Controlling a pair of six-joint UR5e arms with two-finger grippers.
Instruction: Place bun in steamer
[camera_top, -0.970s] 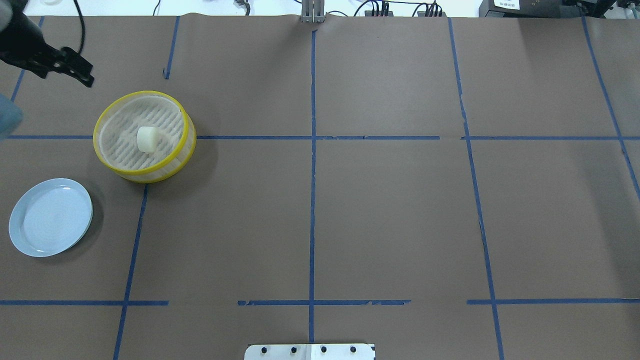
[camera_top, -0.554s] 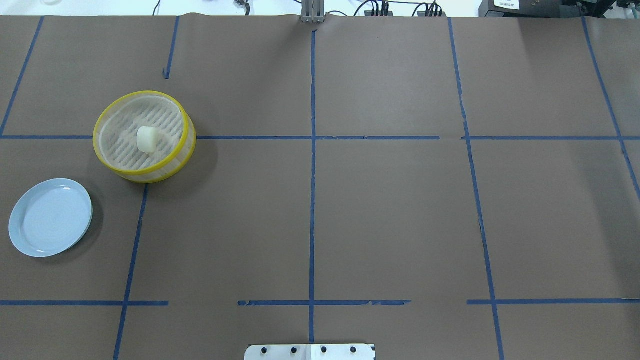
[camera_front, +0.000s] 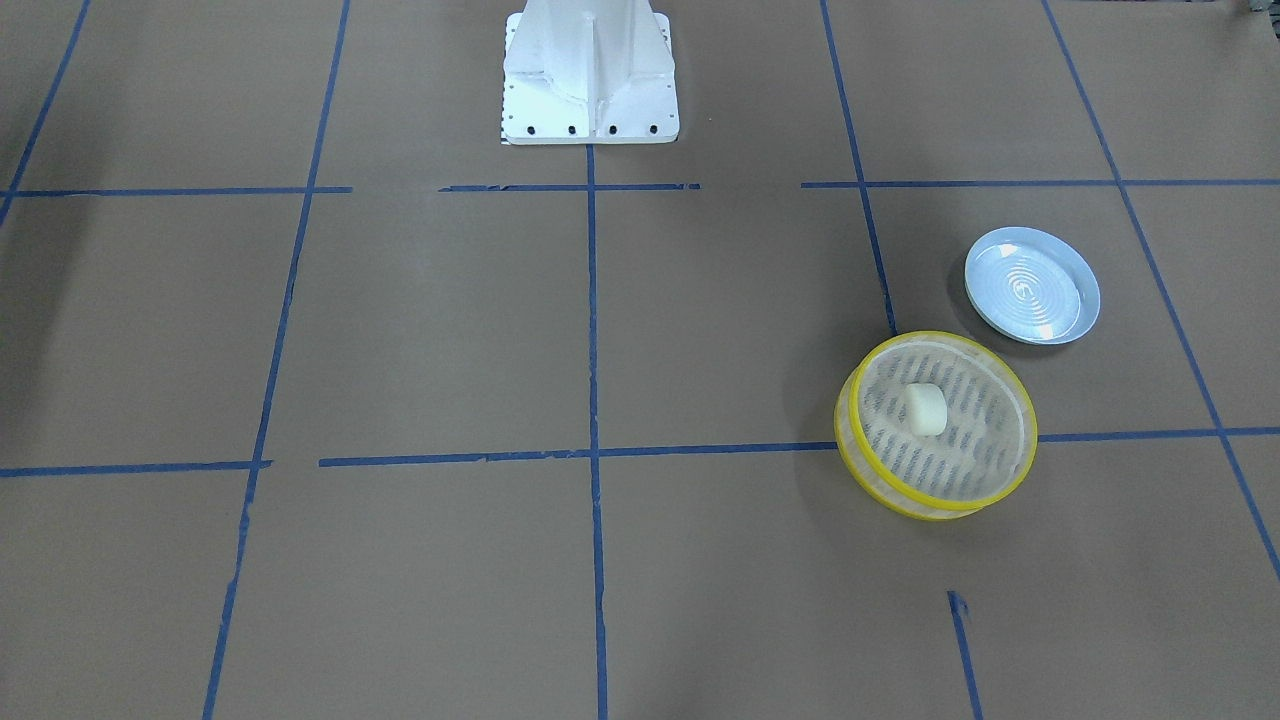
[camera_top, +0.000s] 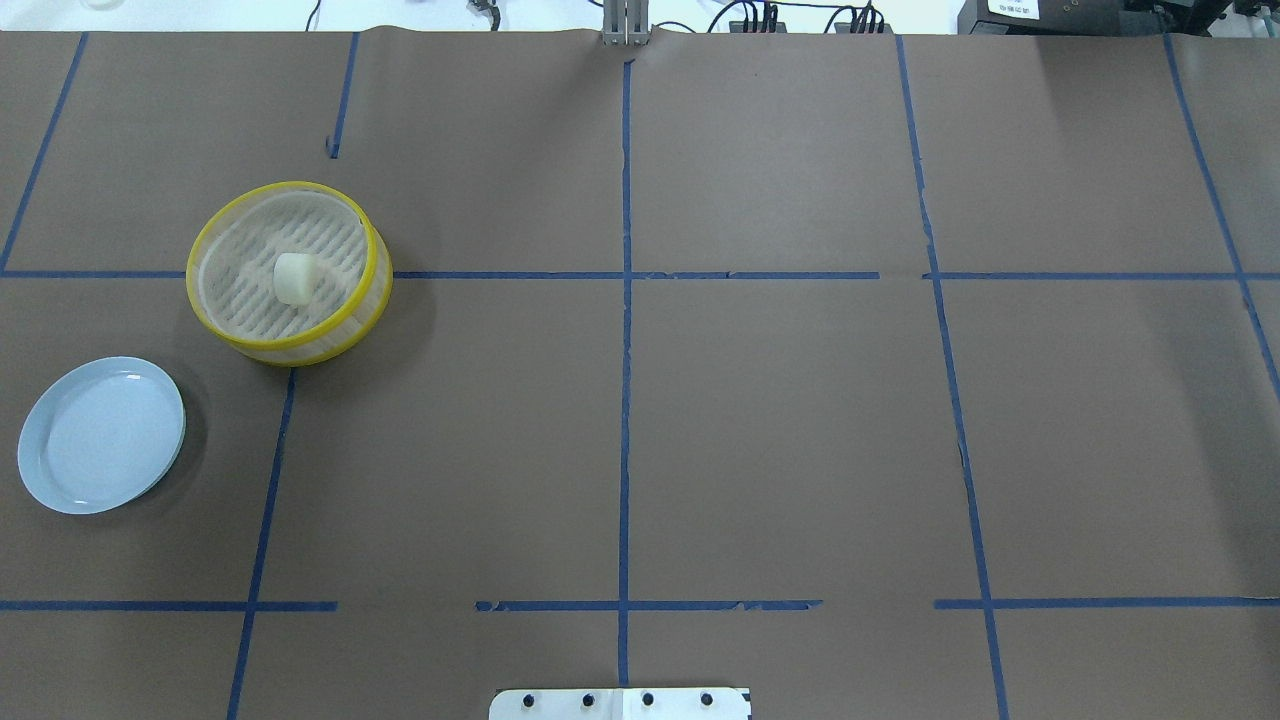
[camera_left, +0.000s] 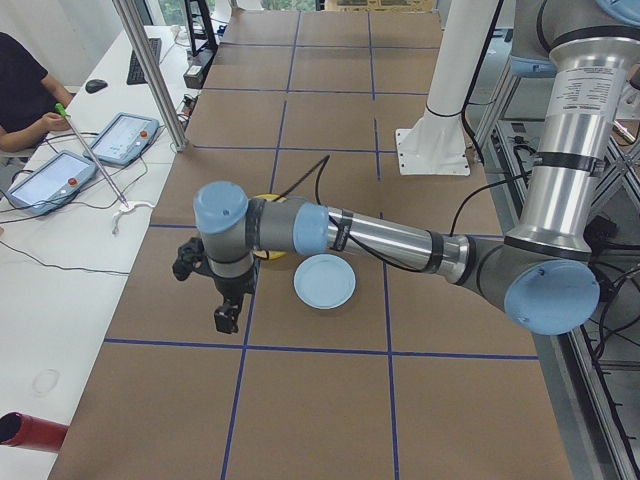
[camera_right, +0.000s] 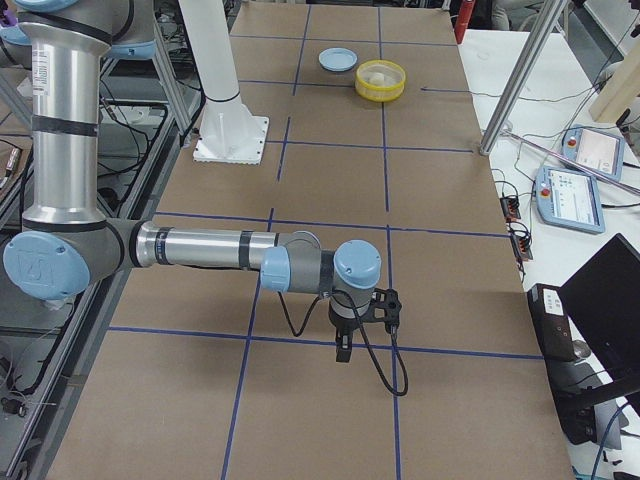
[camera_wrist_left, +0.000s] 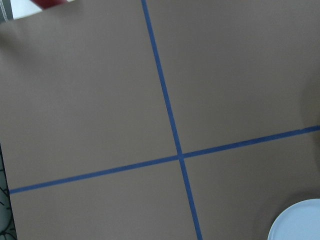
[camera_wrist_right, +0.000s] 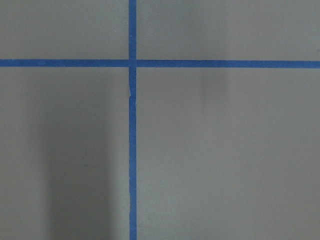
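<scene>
The cream-white bun (camera_top: 293, 278) lies on the slotted floor of the yellow-rimmed steamer (camera_top: 290, 187) at the table's left. It also shows in the front-facing view, bun (camera_front: 926, 409) inside the steamer (camera_front: 940, 337). Neither gripper is near it. My left gripper (camera_left: 225, 318) shows only in the left side view, hanging over the table beyond the plate; it is open. My right gripper (camera_right: 343, 350) shows only in the right side view, low over the table far from the steamer (camera_right: 381, 80); it is open too.
An empty light blue plate (camera_top: 100, 435) lies near the steamer, towards the robot and the table's left edge; it also shows in the front-facing view (camera_front: 1030, 285) and at the corner of the left wrist view (camera_wrist_left: 300, 225). The white robot base (camera_front: 590, 70) stands at the middle of the table's edge.
One second ago my left gripper was at the overhead view's upper left, beyond the steamer; it has since left that view. The bun, steamer and plate have not moved.
</scene>
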